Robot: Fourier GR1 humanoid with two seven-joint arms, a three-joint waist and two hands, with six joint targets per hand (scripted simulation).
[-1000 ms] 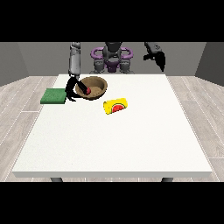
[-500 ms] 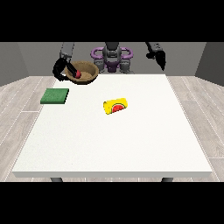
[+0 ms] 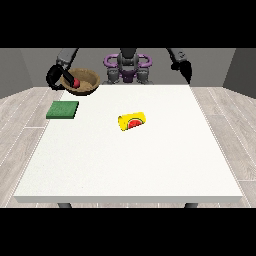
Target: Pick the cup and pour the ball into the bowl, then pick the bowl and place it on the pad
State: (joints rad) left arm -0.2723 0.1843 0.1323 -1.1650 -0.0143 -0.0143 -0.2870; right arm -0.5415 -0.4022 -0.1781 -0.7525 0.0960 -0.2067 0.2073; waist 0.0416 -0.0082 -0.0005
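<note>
A brown bowl (image 3: 86,82) hangs in the air above the table's far left corner, tilted toward the camera, with a red ball (image 3: 76,82) inside it. The hand at the view's left (image 3: 56,76) is curled round the bowl's left rim. The green pad (image 3: 63,109) lies flat on the table, below and slightly left of the bowl. A yellow cup (image 3: 132,121) with a watermelon picture on it lies on its side near the table's middle. The hand at the view's right (image 3: 185,69) is raised beyond the table's far right corner, holding nothing.
The white table (image 3: 130,165) stretches toward the camera. The robot's purple and grey torso (image 3: 128,67) stands behind the far edge. Wooden floor surrounds the table.
The bowl with the ball was lifted off the table and carried left and up by the hand at the view's left. The other hand drifted slightly. The cup stayed put.
</note>
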